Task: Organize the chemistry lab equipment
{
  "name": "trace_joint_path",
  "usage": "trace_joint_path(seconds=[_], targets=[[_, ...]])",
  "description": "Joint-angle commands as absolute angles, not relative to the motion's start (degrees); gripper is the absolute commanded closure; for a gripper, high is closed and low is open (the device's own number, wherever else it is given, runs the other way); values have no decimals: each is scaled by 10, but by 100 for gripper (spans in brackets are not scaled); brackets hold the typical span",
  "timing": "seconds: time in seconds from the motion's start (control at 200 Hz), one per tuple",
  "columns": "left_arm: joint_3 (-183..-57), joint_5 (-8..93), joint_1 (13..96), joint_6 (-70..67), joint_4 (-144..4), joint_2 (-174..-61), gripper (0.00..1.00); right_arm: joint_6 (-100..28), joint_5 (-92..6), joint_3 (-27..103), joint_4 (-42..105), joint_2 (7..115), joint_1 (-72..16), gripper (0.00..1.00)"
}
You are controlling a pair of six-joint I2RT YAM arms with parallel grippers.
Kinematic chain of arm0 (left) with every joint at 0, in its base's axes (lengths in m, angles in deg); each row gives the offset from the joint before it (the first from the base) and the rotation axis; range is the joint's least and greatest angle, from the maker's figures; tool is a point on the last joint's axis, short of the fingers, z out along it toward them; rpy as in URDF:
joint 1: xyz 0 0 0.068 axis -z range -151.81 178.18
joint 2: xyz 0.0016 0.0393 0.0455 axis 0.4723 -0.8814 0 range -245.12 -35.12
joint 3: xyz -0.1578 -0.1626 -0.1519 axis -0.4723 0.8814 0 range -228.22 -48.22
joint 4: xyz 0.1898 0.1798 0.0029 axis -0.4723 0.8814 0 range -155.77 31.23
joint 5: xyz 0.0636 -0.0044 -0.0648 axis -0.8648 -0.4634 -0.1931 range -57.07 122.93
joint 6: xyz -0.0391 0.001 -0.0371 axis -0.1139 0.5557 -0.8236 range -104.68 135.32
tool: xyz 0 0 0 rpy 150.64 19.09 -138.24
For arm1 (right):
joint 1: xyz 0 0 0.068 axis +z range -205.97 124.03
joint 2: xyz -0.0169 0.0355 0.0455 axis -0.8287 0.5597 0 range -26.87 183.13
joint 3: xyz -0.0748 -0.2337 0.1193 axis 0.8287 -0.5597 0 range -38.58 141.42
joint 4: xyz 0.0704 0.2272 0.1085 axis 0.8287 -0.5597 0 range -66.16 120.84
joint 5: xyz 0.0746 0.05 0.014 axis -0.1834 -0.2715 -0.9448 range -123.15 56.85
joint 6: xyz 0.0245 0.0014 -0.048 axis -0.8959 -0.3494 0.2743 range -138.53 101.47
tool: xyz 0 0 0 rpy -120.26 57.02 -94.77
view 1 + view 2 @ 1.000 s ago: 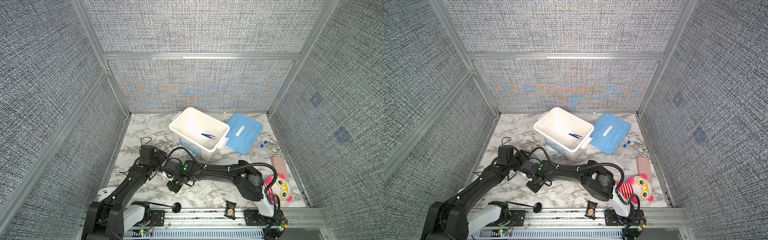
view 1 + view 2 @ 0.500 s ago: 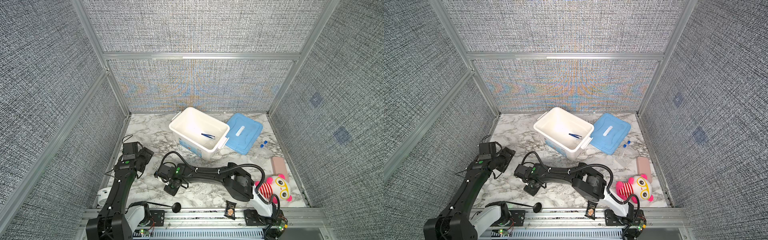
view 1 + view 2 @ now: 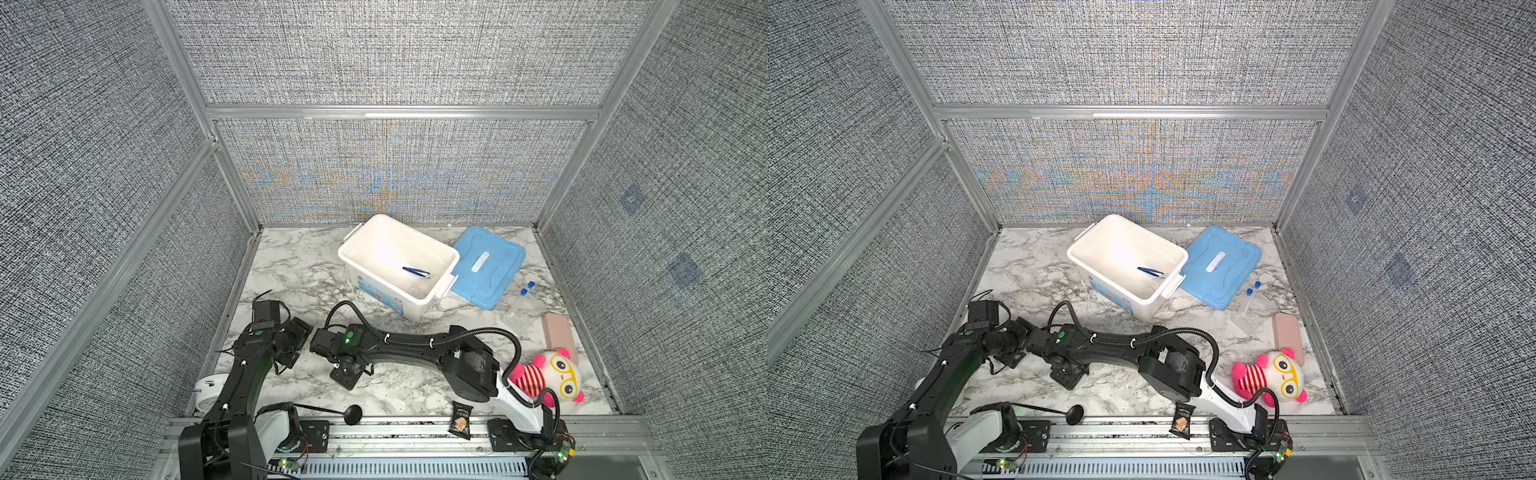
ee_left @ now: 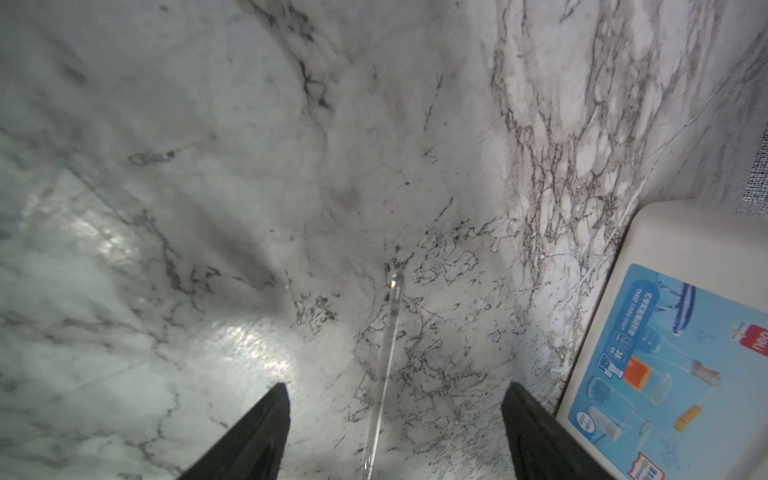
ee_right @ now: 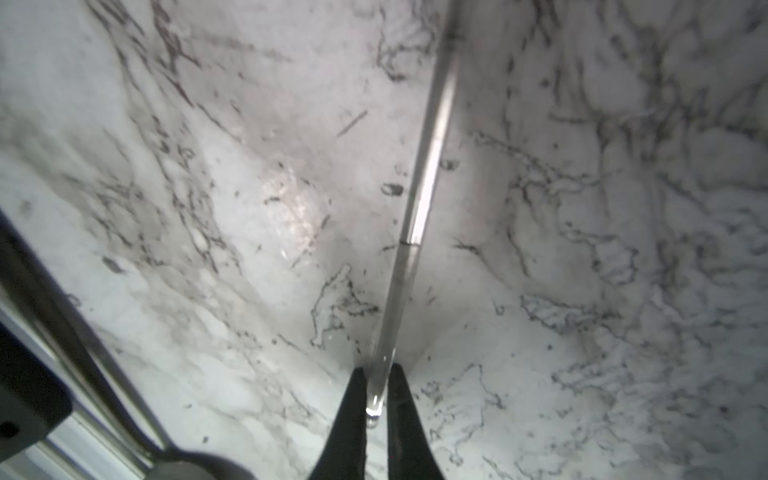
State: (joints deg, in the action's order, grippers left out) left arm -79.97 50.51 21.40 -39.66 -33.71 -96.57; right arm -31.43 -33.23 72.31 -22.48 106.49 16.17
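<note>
Though top views hide the grip, right fingers [image 5: 353, 415] pinch a clear rod [image 5: 419, 208]; left fingers [image 4: 257, 436] gape.

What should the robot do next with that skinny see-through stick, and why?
Probably raise the thin clear stick clear of the marble table. The right end effector is shut on one end, and the left end effector stands open around it, gripping nothing. The white bin is open with blue tweezers already inside, so the stick likely belongs there too.

A lab test booth — grey woven wall panels [image 3: 395, 54] in aluminium framing [image 3: 403, 112] around a marble-patterned tabletop [image 3: 299, 266].
</note>
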Motion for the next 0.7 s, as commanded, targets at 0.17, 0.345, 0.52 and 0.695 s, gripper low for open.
trace_joint_path(seconds=[0.17, 0.345, 0.52, 0.695], targets=[[-817, 511, 214, -376, -324, -994, 18, -326, -370, 733, -298, 1062, 137, 91], [-810, 511, 214, -389, -332, -986, 18, -329, -385, 775, -340, 1094, 134, 87], [-818, 502, 214, -388, -322, -988, 18, -339, -384, 795, -361, 1121, 132, 82], [-835, 488, 214, -380, -294, -1001, 18, -346, -367, 814, -392, 1146, 134, 80]])
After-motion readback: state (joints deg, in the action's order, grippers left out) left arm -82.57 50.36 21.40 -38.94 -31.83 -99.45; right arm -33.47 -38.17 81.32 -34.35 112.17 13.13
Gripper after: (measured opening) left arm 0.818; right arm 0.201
